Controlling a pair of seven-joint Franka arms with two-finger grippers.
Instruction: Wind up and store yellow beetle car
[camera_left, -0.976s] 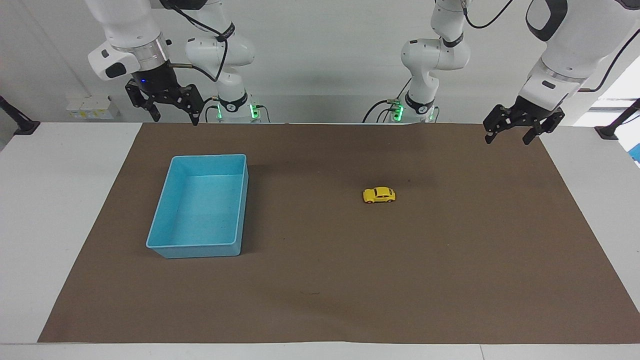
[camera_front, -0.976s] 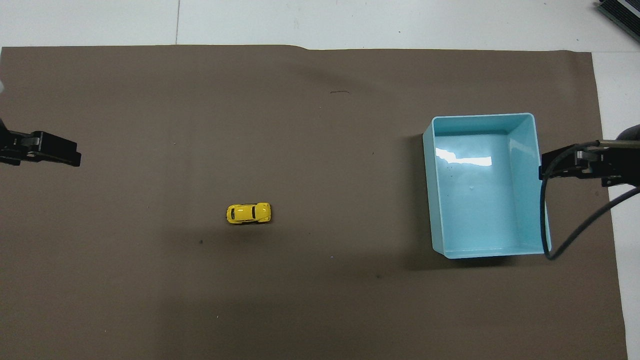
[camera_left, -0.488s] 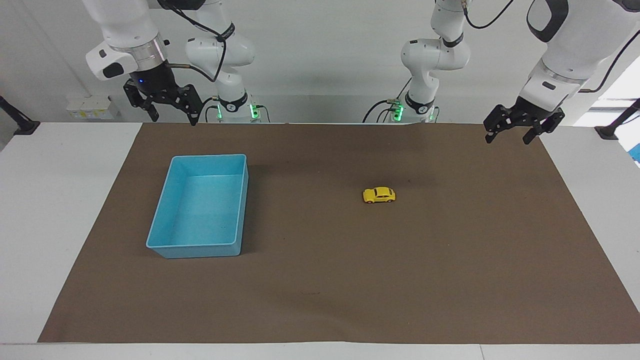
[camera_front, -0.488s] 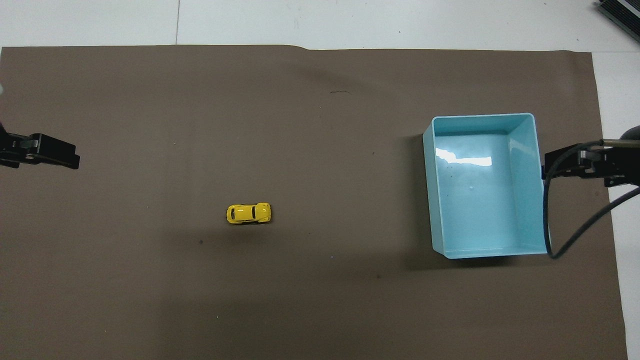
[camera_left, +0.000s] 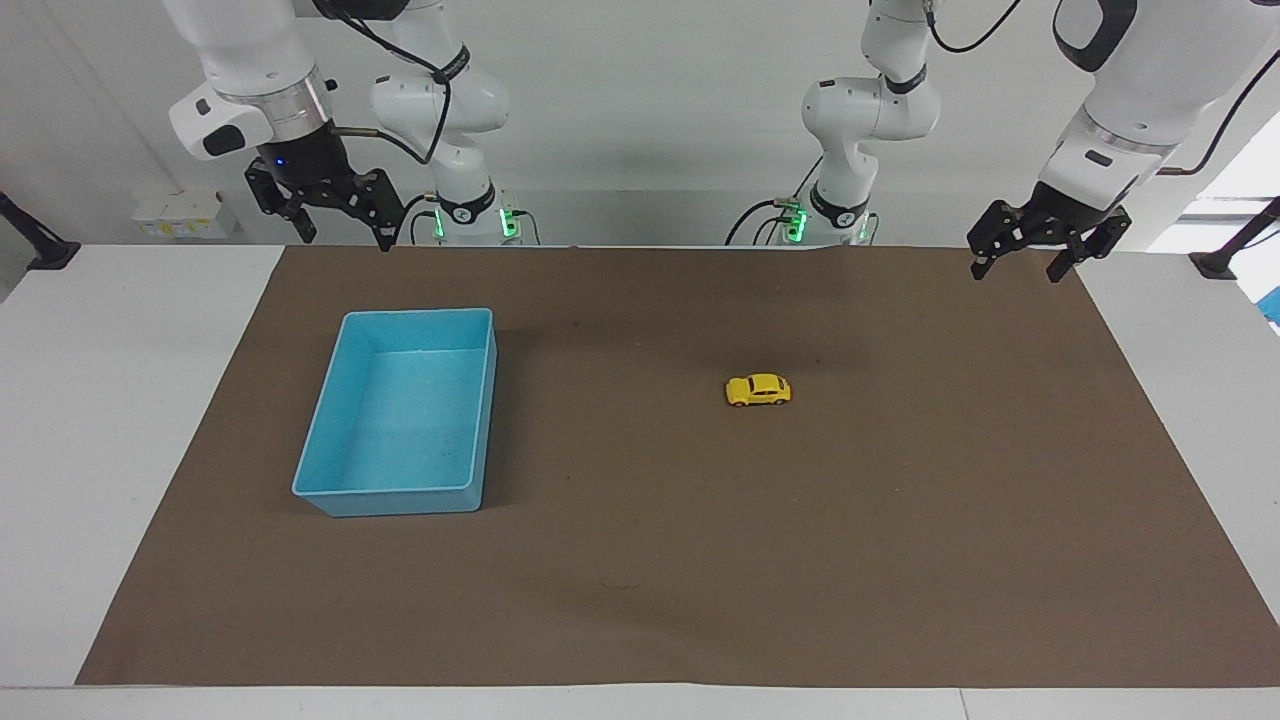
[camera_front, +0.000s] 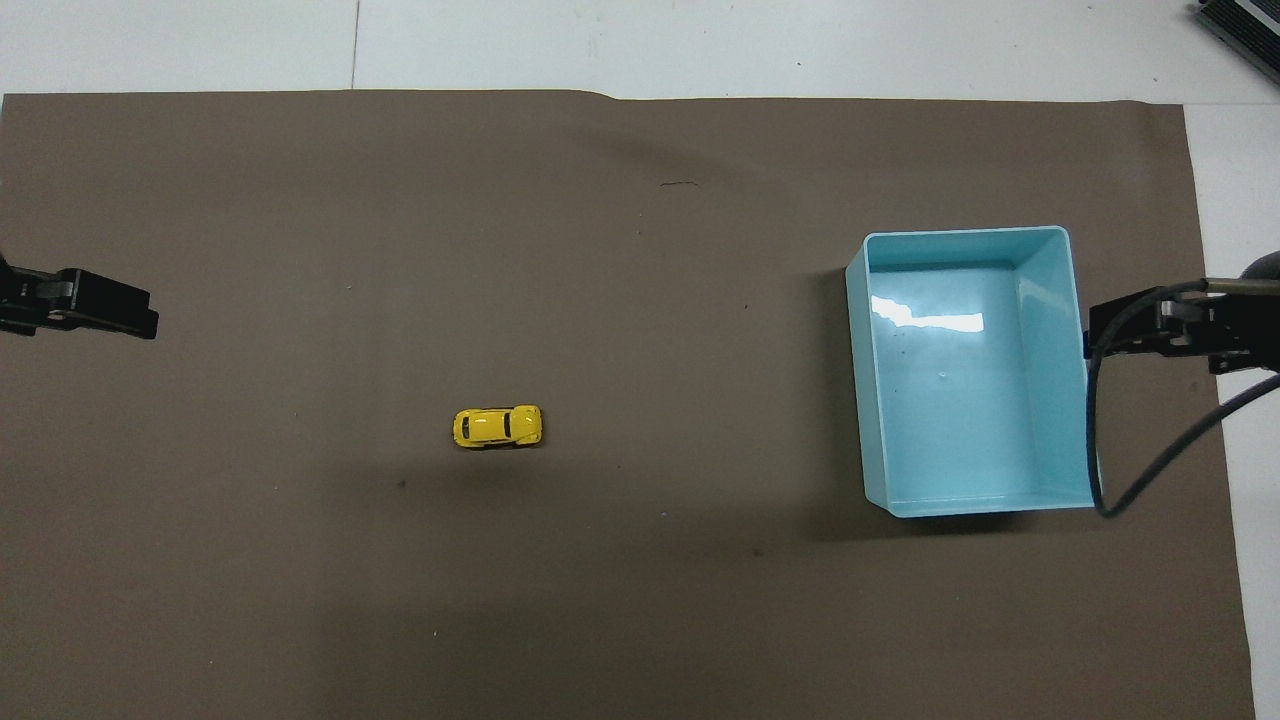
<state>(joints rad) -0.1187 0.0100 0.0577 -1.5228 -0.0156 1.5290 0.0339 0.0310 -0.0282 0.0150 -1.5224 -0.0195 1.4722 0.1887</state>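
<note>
The yellow beetle car (camera_left: 758, 390) stands on its wheels on the brown mat, toward the left arm's end; it also shows in the overhead view (camera_front: 497, 426). The blue bin (camera_left: 400, 498) stands empty toward the right arm's end, also seen from above (camera_front: 868, 400). My left gripper (camera_left: 1015, 268) hangs open and empty in the air over the mat's corner at its own end (camera_front: 110, 312), well apart from the car. My right gripper (camera_left: 348, 238) hangs open and empty over the mat's edge by the bin (camera_front: 1125, 335).
The brown mat (camera_left: 640, 580) covers most of the white table (camera_left: 100, 400). A black cable (camera_front: 1150, 470) hangs from the right arm beside the bin. A small white box (camera_left: 185, 215) sits off the table at the right arm's end.
Both grippers have hardly moved. The car and the bin have not moved.
</note>
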